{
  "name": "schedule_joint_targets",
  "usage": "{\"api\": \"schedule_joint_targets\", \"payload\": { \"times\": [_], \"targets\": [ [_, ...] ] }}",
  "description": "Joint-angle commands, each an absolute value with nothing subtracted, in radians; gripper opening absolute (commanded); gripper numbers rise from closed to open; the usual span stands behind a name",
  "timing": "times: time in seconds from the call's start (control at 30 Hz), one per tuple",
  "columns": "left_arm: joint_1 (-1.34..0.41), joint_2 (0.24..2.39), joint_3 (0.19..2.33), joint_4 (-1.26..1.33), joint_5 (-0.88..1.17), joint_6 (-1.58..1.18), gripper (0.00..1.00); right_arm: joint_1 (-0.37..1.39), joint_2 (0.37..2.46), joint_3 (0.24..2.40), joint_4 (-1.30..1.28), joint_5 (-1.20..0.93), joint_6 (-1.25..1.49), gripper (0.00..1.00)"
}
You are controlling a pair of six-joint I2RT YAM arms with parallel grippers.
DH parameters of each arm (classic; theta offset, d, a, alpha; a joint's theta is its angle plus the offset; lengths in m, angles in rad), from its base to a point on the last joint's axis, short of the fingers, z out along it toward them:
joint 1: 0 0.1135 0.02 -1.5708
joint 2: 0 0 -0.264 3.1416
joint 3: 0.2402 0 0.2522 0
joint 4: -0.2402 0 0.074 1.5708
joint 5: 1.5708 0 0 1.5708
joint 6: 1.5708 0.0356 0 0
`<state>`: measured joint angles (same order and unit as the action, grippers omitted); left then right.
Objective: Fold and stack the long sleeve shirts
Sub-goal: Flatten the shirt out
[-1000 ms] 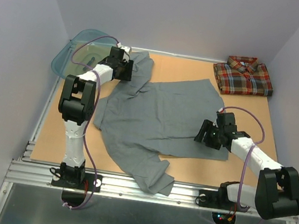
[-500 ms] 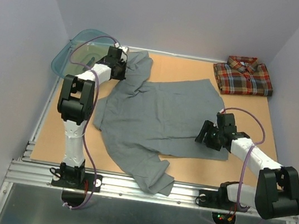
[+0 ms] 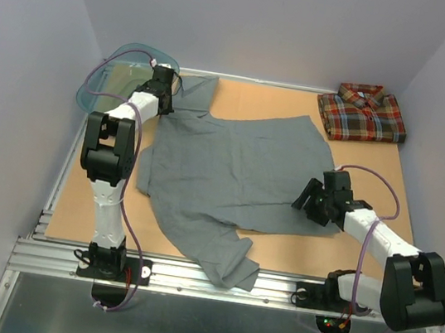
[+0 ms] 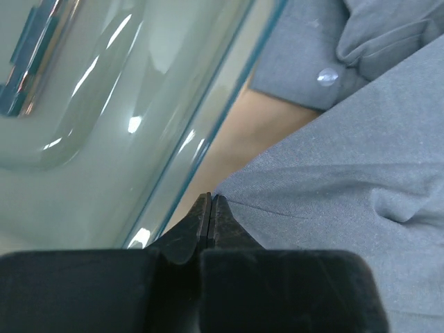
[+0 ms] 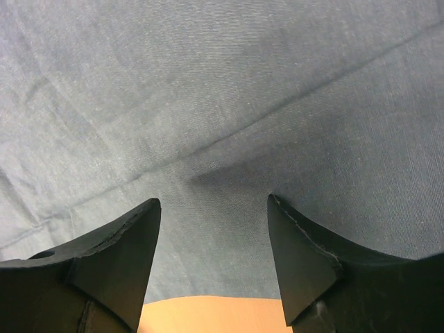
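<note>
Top: grey shirt point(image 3: 229, 176) spread mid-surface point(image 3: 274, 99), one sleeve over near edge; plaid shirt point(image 3: 361, 113) folded, far-R corner.
L wrist: L jaws pinched shut on grey shirt's edge, beside teal basin point(image 4: 104, 104).
R wrist: R jaws wide apart over grey hem, holding nothing.

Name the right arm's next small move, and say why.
Probably lower the right pincer and close it on the near hem of the grey shirt. Its jaws stand open just over that cloth edge, with bare table showing below it, while the left pincer is shut at the shirt's far edge beside the teal basin.
</note>
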<state>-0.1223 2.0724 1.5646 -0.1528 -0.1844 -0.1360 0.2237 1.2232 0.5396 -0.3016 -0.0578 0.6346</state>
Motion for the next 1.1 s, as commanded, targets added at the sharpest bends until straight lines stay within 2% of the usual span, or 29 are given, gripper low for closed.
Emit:
{"api": "schedule_joint_targets", "payload": {
  "times": [0.0, 0.1, 0.13, 0.4, 0.43, 0.5, 0.53, 0.63, 0.87, 1.07],
  "targets": [
    [-0.115, 2.04, 1.629, -0.254, -0.334, -0.195, 0.0, 0.227, 1.243, 0.474, -0.397, -0.018, 0.692, 0.68],
    [-0.115, 2.046, 1.64, -0.307, -0.338, -0.235, 0.06, 0.227, 1.206, 0.485, -0.419, -0.003, 0.698, 0.68],
    [-0.115, 2.042, 1.635, -0.31, -0.33, -0.242, 0.11, 0.227, 1.192, 0.491, -0.423, -0.003, 0.695, 0.68],
    [-0.117, 1.933, 1.615, -0.348, -0.266, -0.357, 0.34, 0.227, 1.129, 0.615, -0.472, 0.069, 0.638, 0.69],
    [-0.117, 1.921, 1.608, -0.354, -0.25, -0.37, 0.44, 0.227, 1.127, 0.623, -0.474, 0.072, 0.635, 0.69],
    [-0.12, 1.861, 1.562, -0.356, -0.203, -0.393, 0.54, 0.226, 1.12, 0.643, -0.477, 0.086, 0.623, 0.69],
    [-0.121, 1.838, 1.543, -0.354, -0.186, -0.412, 0.63, 0.227, 1.115, 0.662, -0.479, 0.093, 0.617, 0.69],
    [-0.149, 1.735, 1.459, -0.348, -0.14, -0.431, 0.78, 0.227, 1.117, 0.693, -0.48, 0.123, 0.6, 0.69],
    [-0.296, 1.488, 1.215, -0.359, -0.075, -0.466, 0.8, 0.224, 1.152, 0.715, -0.483, 0.192, 0.598, 0.68],
    [-0.374, 1.378, 0.918, -0.327, -0.028, -0.541, 0.8, 0.193, 1.218, 0.707, -0.482, 0.201, 0.601, 0.67]
  ]
}}
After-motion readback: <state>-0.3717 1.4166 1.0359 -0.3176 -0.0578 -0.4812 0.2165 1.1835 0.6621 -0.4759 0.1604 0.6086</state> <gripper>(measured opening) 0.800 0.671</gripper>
